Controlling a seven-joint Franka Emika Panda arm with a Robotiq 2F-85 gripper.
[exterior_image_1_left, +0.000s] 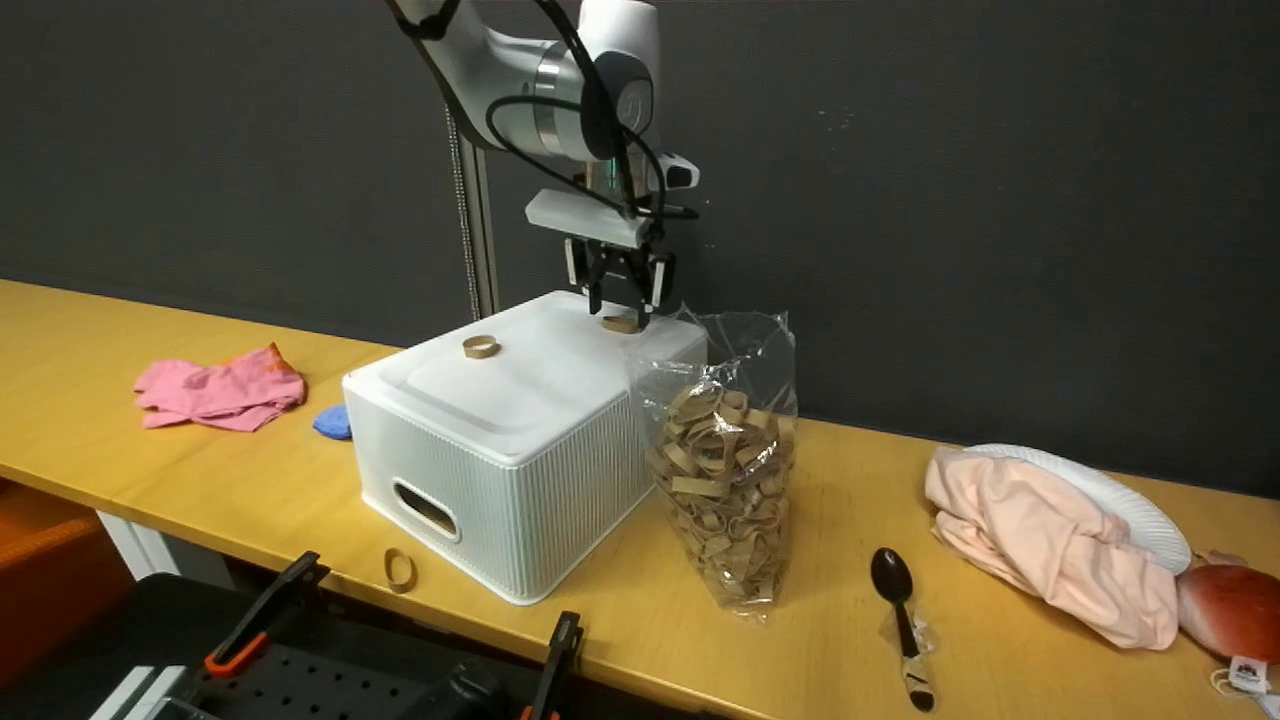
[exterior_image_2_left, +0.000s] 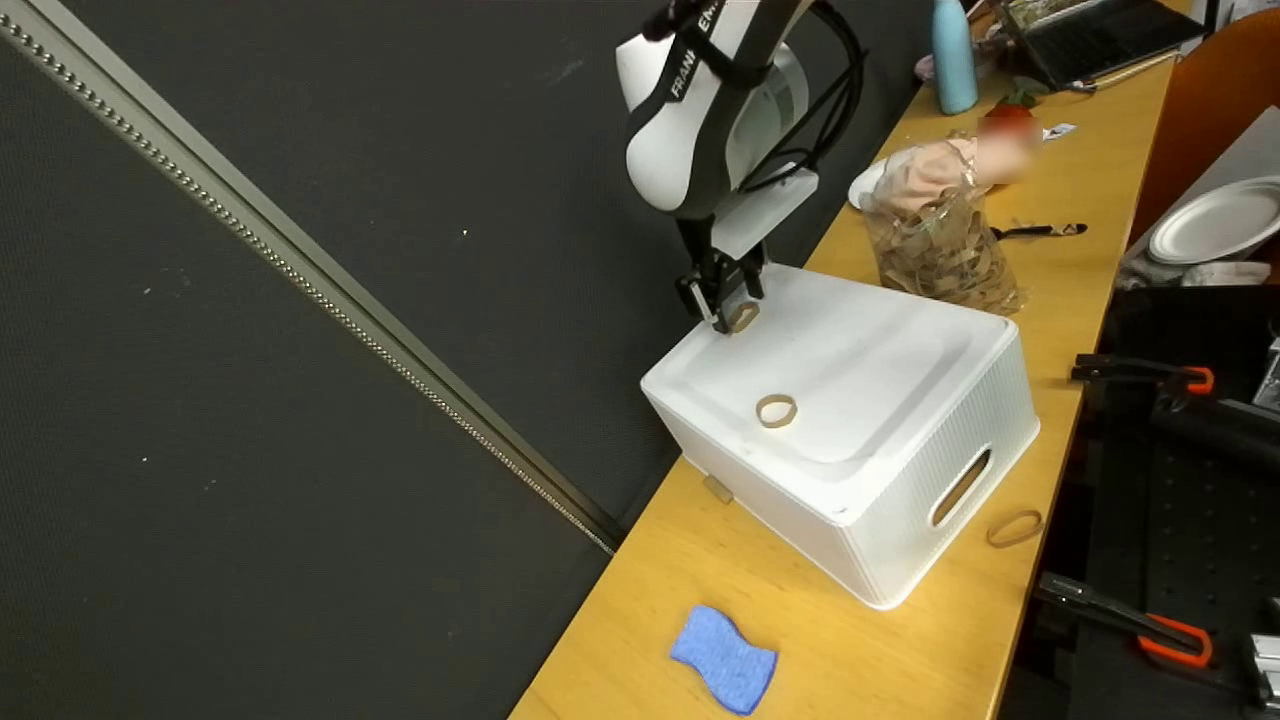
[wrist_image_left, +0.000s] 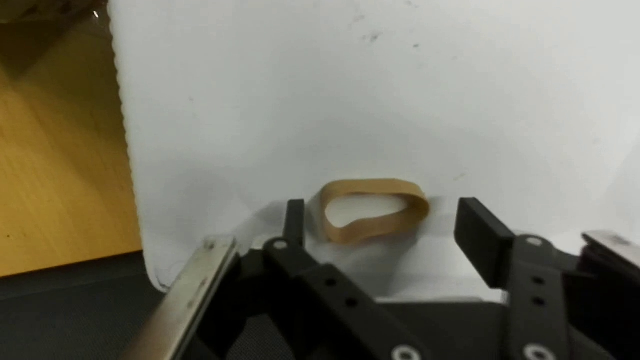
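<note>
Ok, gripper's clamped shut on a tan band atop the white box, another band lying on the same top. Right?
Not clamped: the gripper stands open around the tan band, with a gap on each side, as the wrist view shows. That band is atop the white box, and another band lies on the same top.

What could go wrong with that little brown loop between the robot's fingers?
The gripper is open around the thin loop, which might squash or slip if pinched. The loop lies near an edge of the white box, so a nudge might knock it off. The see-through bag beside the box might tip if bumped.
</note>
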